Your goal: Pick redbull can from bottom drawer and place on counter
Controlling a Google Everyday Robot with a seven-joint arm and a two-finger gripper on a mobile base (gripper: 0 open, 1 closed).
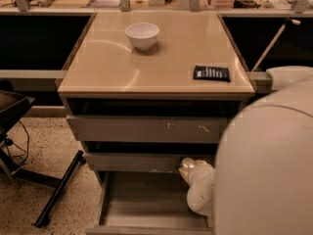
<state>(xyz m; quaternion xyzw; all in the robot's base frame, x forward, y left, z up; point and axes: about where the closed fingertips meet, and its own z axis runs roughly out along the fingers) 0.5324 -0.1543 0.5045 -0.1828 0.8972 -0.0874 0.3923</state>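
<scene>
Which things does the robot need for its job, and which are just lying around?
For the job: open grey-brown wooden bottom drawer; glossy beige counter top; pale gripper, raised above the drawer's right side. The can is not clearly visible.
Just lying about: white round bowl and flat dark rectangular packet, both on the counter.

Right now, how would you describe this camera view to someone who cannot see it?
A white robot arm fills the right foreground, its gripper raised above the right side of the open bottom drawer. Above, the beige counter holds a white bowl and a dark packet.
</scene>
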